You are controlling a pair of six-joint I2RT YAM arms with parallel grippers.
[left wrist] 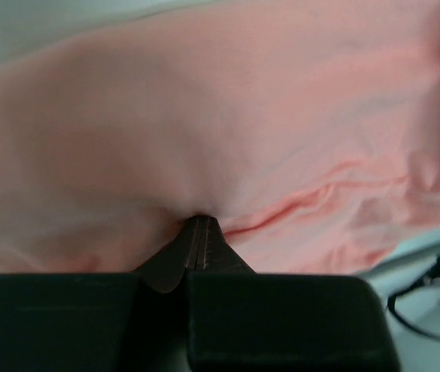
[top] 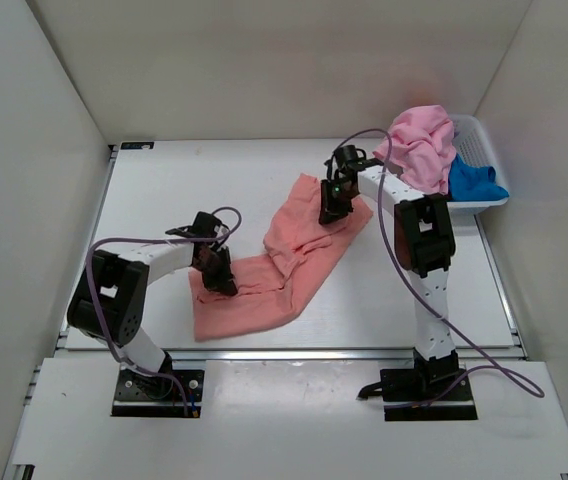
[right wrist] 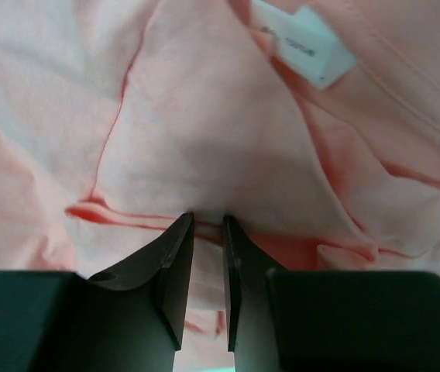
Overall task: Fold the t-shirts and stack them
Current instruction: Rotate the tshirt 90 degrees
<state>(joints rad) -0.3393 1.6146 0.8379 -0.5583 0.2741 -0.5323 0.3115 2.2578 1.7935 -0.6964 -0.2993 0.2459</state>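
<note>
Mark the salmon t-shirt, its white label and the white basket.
salmon-coral cotton t-shirt [top: 254, 310]: top external view, flat lower section of the fabric.
small white fabric label [right wrist: 307, 43]: right wrist view, middle of the tag.
white plastic basket [top: 482, 140]: top external view, bare inner wall above the clothes.

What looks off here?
The salmon t-shirt lies diagonally across the table, rumpled and bunched rather than flat. The pink t-shirt is heaped over the rim of the white basket. No visible damage.
</note>
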